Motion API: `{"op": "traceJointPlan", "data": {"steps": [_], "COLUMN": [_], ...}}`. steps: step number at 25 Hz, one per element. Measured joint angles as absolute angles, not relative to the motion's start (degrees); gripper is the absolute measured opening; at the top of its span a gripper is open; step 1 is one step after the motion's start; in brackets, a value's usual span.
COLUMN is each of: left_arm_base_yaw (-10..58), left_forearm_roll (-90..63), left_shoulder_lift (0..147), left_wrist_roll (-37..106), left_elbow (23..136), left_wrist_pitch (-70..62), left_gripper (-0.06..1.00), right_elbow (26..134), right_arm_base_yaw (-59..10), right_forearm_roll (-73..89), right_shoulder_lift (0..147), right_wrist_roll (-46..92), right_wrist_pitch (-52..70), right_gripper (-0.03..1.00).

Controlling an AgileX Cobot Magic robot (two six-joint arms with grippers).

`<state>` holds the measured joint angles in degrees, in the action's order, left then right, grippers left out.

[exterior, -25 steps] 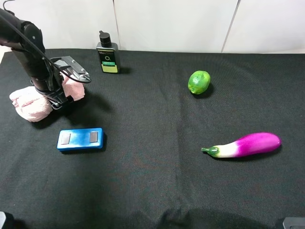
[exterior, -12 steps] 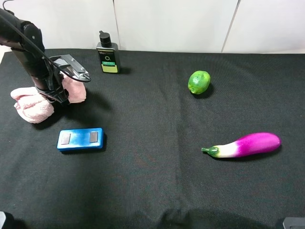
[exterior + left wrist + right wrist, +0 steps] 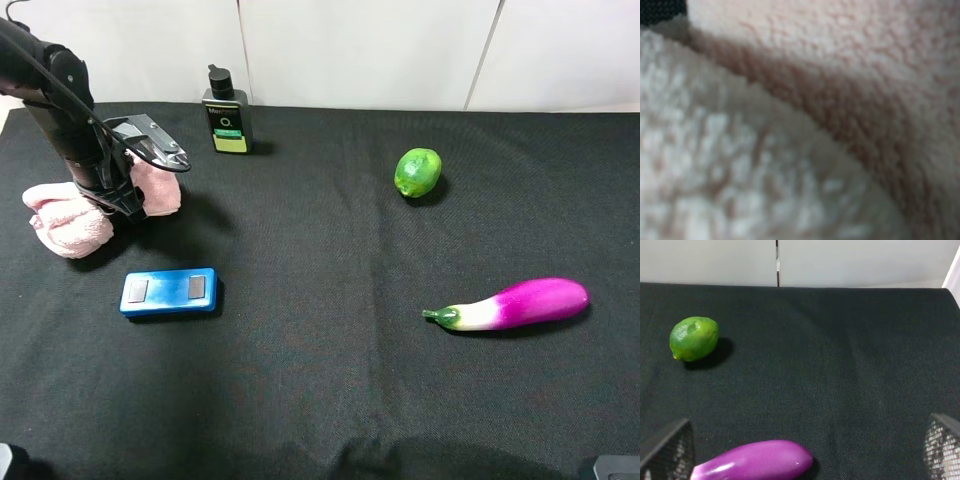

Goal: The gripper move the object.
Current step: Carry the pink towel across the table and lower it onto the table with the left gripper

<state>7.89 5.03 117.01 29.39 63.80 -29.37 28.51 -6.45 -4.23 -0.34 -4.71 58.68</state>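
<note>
At the counter's (image 3: 320, 390) left side, my left gripper (image 3: 108, 192), jaws closed on the waist of the pink object (image 3: 66, 226), has not yet moved it and now pauses. The move looks not yet begun. The right gripper (image 3: 802, 450) is spread wide and empty.

One fluffy pink bundle (image 3: 70, 222) is sitting right at the one claw (image 3: 116, 196), and one blue box (image 3: 168, 291) is lying near it. One dark bottle (image 3: 226, 124) is standing near the claw, while one lime (image 3: 417, 172) and one purple eggplant (image 3: 515, 303) are lying well apart from it
</note>
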Motion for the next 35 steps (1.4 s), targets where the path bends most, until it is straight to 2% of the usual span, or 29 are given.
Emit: {"op": "traceJointPlan", "data": {"steps": [9,20,35], "left_arm_base_yaw": [7.89,9.43,21.14], "left_forearm_roll": [4.38,3.07,1.51], "left_shoulder_lift": [115.68,105.09,101.72], "left_wrist_roll": [29.39,29.34,17.21], "left_elbow": [64.29,64.29,68.92], "left_wrist_pitch": [-31.54,-39.37,-48.33], "left_gripper": [0.58,0.58,0.58], "right_elbow": [28.51,28.51,28.51], "right_arm_base_yaw": [-6.45,-6.45,-6.45], "right_forearm_roll": [-4.23,-4.23,-4.23], "right_shoulder_lift": [-0.34,-0.34,-0.34], "right_wrist_roll": [-4.71,-4.71,-4.71], "right_wrist_pitch": [58.68,58.68,58.68], "right_gripper": [0.69,0.69,0.69]}}
